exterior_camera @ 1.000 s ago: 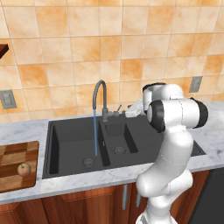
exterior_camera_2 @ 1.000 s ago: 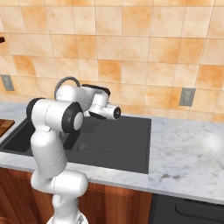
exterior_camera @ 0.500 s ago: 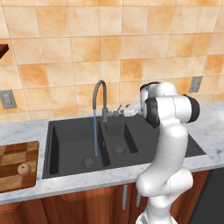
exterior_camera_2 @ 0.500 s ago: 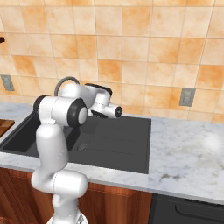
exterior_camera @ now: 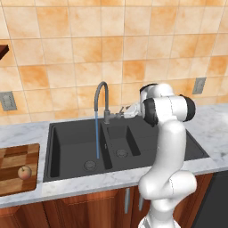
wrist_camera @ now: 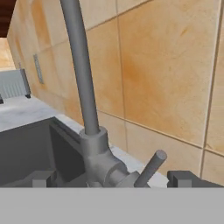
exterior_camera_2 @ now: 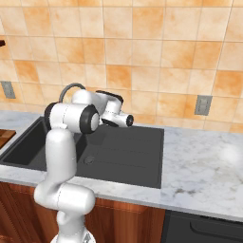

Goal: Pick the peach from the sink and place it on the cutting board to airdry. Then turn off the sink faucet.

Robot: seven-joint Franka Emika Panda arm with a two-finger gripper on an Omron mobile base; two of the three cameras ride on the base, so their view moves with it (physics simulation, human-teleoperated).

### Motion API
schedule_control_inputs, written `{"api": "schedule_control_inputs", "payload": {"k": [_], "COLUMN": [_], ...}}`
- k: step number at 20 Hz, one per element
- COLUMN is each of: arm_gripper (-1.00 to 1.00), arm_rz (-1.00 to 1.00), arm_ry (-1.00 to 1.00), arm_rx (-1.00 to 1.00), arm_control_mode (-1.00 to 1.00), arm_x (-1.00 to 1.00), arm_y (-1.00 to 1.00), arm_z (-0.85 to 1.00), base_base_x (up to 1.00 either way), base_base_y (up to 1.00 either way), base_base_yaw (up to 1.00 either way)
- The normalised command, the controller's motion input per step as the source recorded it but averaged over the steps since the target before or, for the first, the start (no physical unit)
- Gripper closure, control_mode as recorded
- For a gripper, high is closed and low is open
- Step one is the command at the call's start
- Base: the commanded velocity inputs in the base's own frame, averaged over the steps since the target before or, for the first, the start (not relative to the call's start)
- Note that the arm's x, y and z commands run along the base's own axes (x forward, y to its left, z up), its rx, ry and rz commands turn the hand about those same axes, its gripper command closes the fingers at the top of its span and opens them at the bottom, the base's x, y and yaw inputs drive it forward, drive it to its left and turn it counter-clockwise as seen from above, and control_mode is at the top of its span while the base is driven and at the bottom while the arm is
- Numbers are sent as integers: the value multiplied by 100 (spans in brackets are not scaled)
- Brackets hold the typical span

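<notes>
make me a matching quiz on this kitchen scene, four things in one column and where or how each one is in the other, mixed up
Things:
1. peach
2. sink faucet
3. tool
4. cutting board

States:
A. on the counter left of the sink
B. running water into the left basin
C. lying on the checkered board
D. at the faucet's side lever

Pairs: 1-C, 2-B, 3-D, 4-A
</notes>
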Motion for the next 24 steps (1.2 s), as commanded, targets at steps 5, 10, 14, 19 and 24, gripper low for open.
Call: {"api": "schedule_control_inputs", "payload": {"k": [5,10,14,19,24], "arm_gripper": [-100,-100,-100,-100,-100], "arm_rz": [1,1,2,1,1], "arm_ry": [0,0,0,0,0], "arm_rx": [0,0,0,0,0], "arm_control_mode": [-100,-100,-100,-100,-100], "arm_x": [33,29,28,28,26], "arm_y": [9,19,31,43,58], "arm_z": [-20,-11,-3,-11,-10], "base_base_x": [0,0,0,0,0], "base_base_y": [0,0,0,0,0], "base_base_yaw": [0,0,0,0,0]}}
